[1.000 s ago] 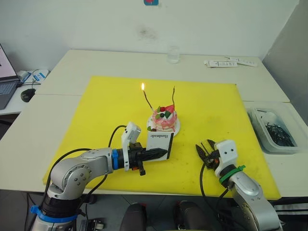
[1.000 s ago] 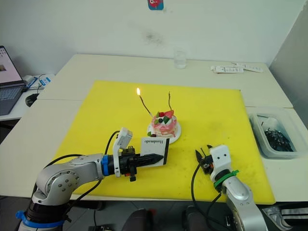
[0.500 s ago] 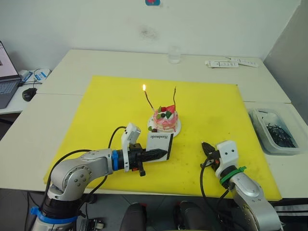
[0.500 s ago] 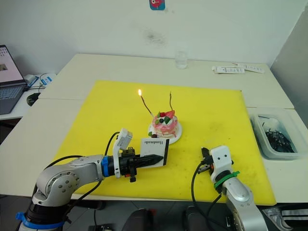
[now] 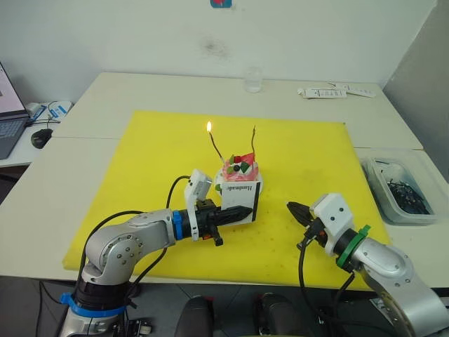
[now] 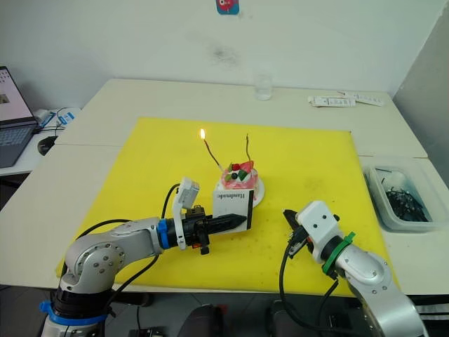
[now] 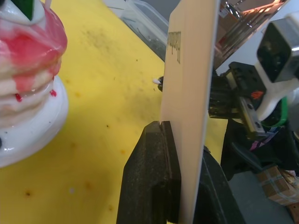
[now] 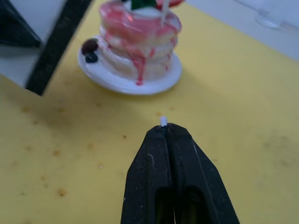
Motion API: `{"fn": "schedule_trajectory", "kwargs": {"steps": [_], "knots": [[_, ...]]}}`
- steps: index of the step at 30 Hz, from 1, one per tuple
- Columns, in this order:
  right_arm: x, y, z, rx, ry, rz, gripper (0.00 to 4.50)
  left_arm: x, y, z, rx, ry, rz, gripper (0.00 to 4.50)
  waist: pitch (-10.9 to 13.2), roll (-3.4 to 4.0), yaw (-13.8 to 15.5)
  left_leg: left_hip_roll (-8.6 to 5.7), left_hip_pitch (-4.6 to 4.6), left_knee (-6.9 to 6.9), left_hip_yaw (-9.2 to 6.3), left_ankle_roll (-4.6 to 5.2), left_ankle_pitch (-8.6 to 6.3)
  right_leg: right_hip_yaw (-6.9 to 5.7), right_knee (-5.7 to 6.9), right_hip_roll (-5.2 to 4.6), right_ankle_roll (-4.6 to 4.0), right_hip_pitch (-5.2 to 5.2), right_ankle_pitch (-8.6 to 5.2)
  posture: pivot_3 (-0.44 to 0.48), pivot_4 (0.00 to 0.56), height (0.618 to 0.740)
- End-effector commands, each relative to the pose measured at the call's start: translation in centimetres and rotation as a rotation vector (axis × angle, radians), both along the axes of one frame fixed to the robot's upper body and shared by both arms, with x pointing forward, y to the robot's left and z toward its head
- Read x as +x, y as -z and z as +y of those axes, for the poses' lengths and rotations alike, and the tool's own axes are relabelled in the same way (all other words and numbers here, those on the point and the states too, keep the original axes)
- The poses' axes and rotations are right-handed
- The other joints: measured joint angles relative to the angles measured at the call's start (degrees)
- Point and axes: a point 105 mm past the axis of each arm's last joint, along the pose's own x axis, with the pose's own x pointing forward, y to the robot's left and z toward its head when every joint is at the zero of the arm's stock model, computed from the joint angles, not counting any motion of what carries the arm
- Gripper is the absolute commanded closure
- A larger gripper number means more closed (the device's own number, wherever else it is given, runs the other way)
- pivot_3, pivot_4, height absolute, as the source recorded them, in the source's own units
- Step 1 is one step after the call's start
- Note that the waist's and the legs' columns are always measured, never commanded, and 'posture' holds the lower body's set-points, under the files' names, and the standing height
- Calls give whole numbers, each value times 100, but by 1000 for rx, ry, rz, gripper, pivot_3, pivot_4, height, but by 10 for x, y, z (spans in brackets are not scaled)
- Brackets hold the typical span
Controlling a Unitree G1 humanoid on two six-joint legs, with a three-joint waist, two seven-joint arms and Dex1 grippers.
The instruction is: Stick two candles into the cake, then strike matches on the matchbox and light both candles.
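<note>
Cake (image 5: 240, 171) on its white plate sits at the centre of the yellow mat (image 5: 147, 154), which covers the near part of the table (image 5: 105, 91). Two candles stand in the cake: the left candle (image 5: 214, 144) carries a small flame at its tip; the right candle (image 5: 252, 142) is unlit.

Left gripper (image 5: 242, 210) reaches in from 8 o'clock of the cake. Its fingers (image 7: 154, 172) are clamped on the matchbox (image 5: 238, 200), one on each flat face, holding it on edge and upright, lettering toward the camera. The box stands just in front of the cake at 6 o'clock and hides the cake's lower part and much of the plate; contact between box and plate cannot be told.

Right gripper (image 5: 293, 208) lies at about 4 o'clock of the cake, over the mat, tips pointing toward the matchbox, a clear gap between them. In the right wrist view its fingers (image 8: 154, 163) are pressed together, with a tiny pale tip, likely a match (image 8: 163, 122), poking out from between them.

A clear bin (image 5: 400, 193) of dark bits sits off the mat at 3 o'clock. A glass (image 5: 252, 79) stands at 12 o'clock near the wall.
</note>
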Motion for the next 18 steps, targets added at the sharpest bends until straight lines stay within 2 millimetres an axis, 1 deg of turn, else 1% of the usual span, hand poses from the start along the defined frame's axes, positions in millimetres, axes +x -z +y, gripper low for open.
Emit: {"fn": "schedule_trajectory", "kwargs": {"steps": [1, 5, 8, 13, 18], "knots": [[-9, -23, 9, -47, -96, -47, 4464, 4, -8, -4, -15, -5, -42, 4500, 0, 0, -1, 1, 0, 0, -1, 0, 0, 0, 0, 0, 0, 0, 0, 0, 150, 740], [-14, -28, 18, -152, -196, -61, 4464, 7, -9, -6, -23, -10, -55, 4500, 1, 0, -1, 1, -1, -1, -1, 0, 0, -1, -1, 3, 0, -1, -1, 0, 150, 740], [-13, -31, 25, -208, -248, -85, 4464, 8, -8, -9, -27, -5, -58, 4500, 1, -1, -3, 0, -1, 1, -2, 0, 0, -1, -2, 3, 0, 0, 0, 0, 150, 740], [-9, -31, 31, -277, -288, -108, 4464, 8, -8, -11, -31, 5, -61, 4500, 2, -2, -4, -1, -2, 0, -1, 0, 0, -1, -3, 3, 0, -1, 0, 0, 150, 740], [-1, -27, 39, -305, -308, -116, 4464, 7, -9, -12, -37, 17, -62, 4500, 2, -2, -6, 0, -2, 0, -1, 0, 0, 0, -4, 3, 0, -1, -1, 0, 150, 740]]}}
